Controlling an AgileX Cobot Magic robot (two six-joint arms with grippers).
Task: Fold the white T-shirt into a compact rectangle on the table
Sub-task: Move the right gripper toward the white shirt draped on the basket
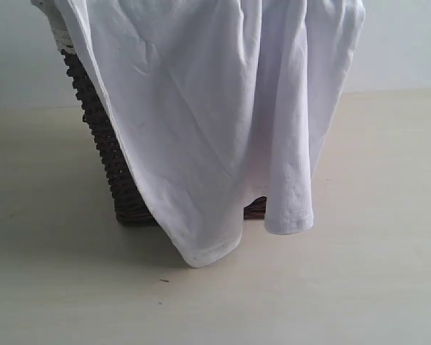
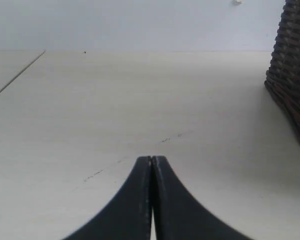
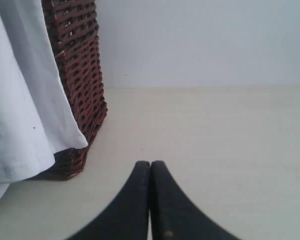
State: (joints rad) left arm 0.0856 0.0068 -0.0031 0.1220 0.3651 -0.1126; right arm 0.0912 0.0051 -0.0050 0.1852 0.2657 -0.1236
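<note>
1. Both the left gripper [image 2: 151, 160] and right gripper [image 3: 150, 163] are sitting closed, empty.
2. Draping lengthwise down the wicker basket [image 1: 104, 154], the white T-shirt [image 1: 215, 122] is filling the exterior view's upper centre.
3. Probably the right gripper is sitting nearer it.

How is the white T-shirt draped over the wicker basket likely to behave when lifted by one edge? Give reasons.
Probably floppy: the white T-shirt hangs in loose folds, so it should sag from any grip point. Likely light, since the cloth looks thin. It may snag or drag on the wicker basket, whose weave looks rough, perhaps tugging it along.
</note>
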